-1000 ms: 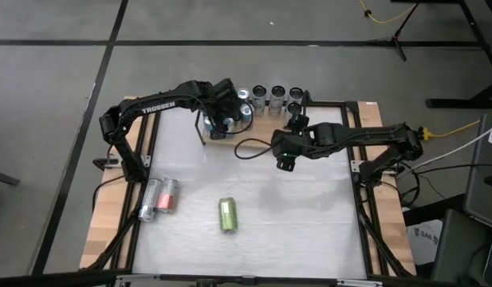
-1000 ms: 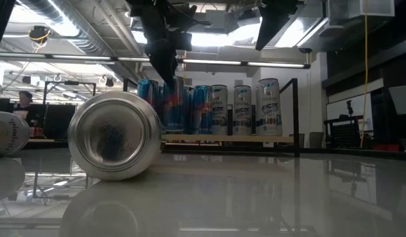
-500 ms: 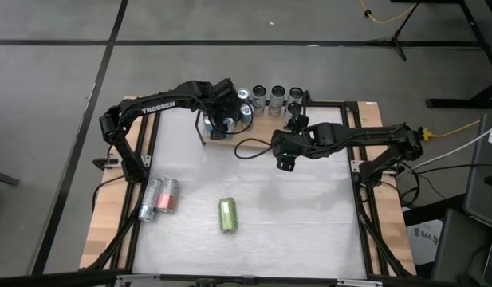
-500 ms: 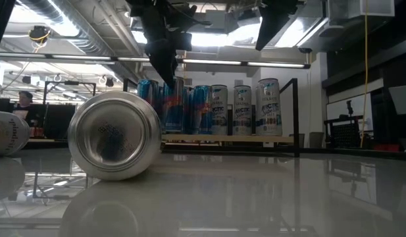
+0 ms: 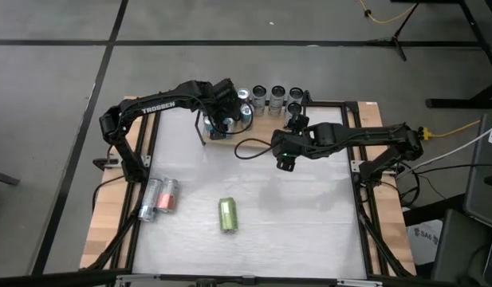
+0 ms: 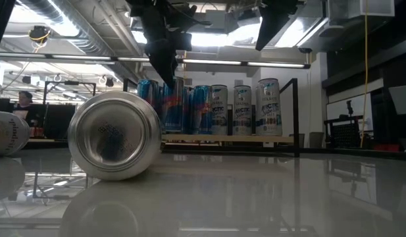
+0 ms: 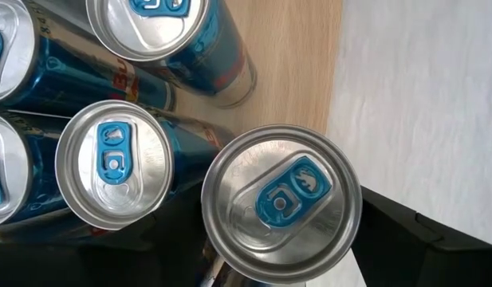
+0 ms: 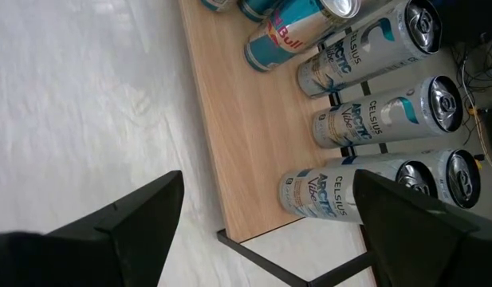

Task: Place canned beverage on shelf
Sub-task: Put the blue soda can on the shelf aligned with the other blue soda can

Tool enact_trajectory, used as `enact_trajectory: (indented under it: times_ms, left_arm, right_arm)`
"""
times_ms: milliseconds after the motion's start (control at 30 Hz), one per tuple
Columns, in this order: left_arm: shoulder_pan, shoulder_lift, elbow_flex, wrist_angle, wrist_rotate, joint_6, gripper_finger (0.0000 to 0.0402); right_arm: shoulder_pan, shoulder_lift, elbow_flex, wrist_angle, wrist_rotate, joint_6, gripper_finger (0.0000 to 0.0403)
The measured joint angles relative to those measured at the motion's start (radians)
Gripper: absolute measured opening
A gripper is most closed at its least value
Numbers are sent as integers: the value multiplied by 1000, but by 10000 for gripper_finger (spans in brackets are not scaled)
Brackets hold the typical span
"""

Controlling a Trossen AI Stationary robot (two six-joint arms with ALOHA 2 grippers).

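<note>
The shelf's wooden board [image 5: 265, 127] stands at the table's far edge and holds several upright blue cans and white cans [image 8: 365, 119]. My left gripper [image 5: 222, 121] reaches down at the shelf's left end and is shut on a blue can [image 7: 281, 203] beside other blue cans [image 7: 114, 163]. My right gripper [image 5: 284, 159] hovers open and empty above the table, just near of the shelf; it also shows in its wrist view [image 8: 268, 179]. A green can [image 5: 228, 214] lies on its side on the table. My left gripper has the blue can's upper part [image 7: 220, 239] between its two fingers, which come from above and point down. The can's own top hides the pads. The can stands upright with its bottom on the board [image 6: 173, 128], at the board's near edge.
Two more cans [image 5: 159, 198] lie on their sides near the table's left edge. The shelf's black wire end frame [image 6: 296, 115] stands at its right end. Bare board [image 8: 238, 135] shows in front of the white cans.
</note>
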Motion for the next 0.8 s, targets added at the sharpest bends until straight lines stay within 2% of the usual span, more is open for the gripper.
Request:
enact_trajectory:
  times_ms: [633, 800]
  left_arm:
    - [0, 0, 0, 0, -1, -22, 257]
    - [0, 0, 0, 0, -36, -52, 257]
  right_arm:
    - [0, 0, 0, 0, 0, 0, 356]
    - [0, 0, 0, 0, 0, 0, 356]
